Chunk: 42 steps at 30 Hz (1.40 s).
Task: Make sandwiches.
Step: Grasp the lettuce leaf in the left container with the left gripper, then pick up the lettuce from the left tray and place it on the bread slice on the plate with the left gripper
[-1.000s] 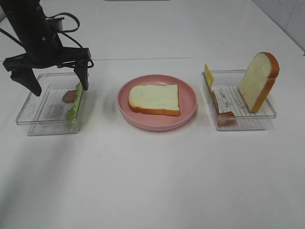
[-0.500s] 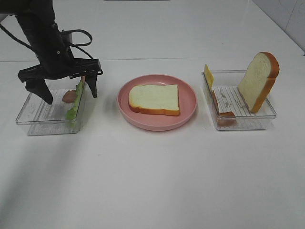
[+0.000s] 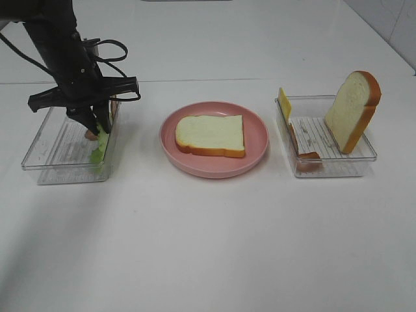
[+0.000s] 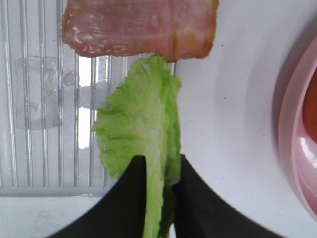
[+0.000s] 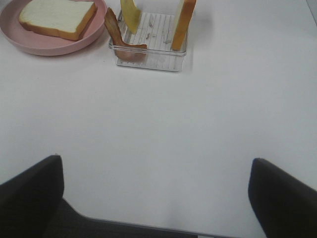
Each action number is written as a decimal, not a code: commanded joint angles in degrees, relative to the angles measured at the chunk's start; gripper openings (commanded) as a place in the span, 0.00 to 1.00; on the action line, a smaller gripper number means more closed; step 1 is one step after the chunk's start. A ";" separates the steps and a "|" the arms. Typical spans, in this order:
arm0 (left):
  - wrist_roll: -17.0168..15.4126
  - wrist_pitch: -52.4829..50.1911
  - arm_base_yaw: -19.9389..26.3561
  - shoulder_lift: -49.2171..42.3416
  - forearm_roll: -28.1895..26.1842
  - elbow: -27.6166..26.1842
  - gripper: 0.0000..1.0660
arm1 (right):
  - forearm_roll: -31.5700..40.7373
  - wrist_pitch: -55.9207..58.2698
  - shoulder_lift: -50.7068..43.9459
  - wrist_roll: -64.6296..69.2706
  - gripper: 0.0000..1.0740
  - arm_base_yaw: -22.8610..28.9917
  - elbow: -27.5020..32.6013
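**A:** What has just changed?

**B:** The left claw [image 3: 97, 125] is down inside the left tray [image 3: 44, 156]. A second ago it hung above the tray with its jaws spread wide. Now they are pressed together on the lettuce leaf [image 4: 141, 124], and the wrist view shows the leaf's stalk end pinched between them.

**A:** Is the leaf out of the tray yet?

**B:** No. It stands on edge against the tray's wall on the plate side, much where it was earlier. The bacon strip [image 4: 138, 25] lies just beyond its far tip, and I can't tell if they touch.

**A:** So what does that mean for the sandwich?

**B:** I'd say the grip on the lettuce is made and lifting comes next. One bread slice [image 3: 211, 134] lies flat on the pink plate [image 3: 259, 144] with nothing on it, so stacking has barely begun. The leaf looks thin and floppy, so it may droop or slip when raised.

**A:** Anything different on the other side?

**B:** Nothing that I can see. The right tray [image 3: 354, 168] holds the second bread slice [image 3: 352, 110] leaning upright, the cheese slice [image 3: 284, 103] and another bacon piece [image 3: 305, 156], exactly as before. The right claw [image 5: 156, 198] is spread open over the bare counter [image 3: 208, 247], well apart from everything.
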 commanded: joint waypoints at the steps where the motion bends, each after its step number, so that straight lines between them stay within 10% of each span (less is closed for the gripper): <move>1: -0.69 -0.63 -0.17 -0.06 -0.34 0.34 0.05 | 0.23 -0.17 -1.89 0.23 0.92 -0.06 0.11; 35: 0.63 4.24 -0.17 -12.09 -0.69 0.34 0.00 | 0.23 -0.17 -1.89 0.23 0.92 -0.06 0.11; 42: 3.09 -1.95 -0.52 -14.38 -12.89 0.23 0.00 | 0.23 -0.17 -1.89 0.23 0.92 -0.06 0.11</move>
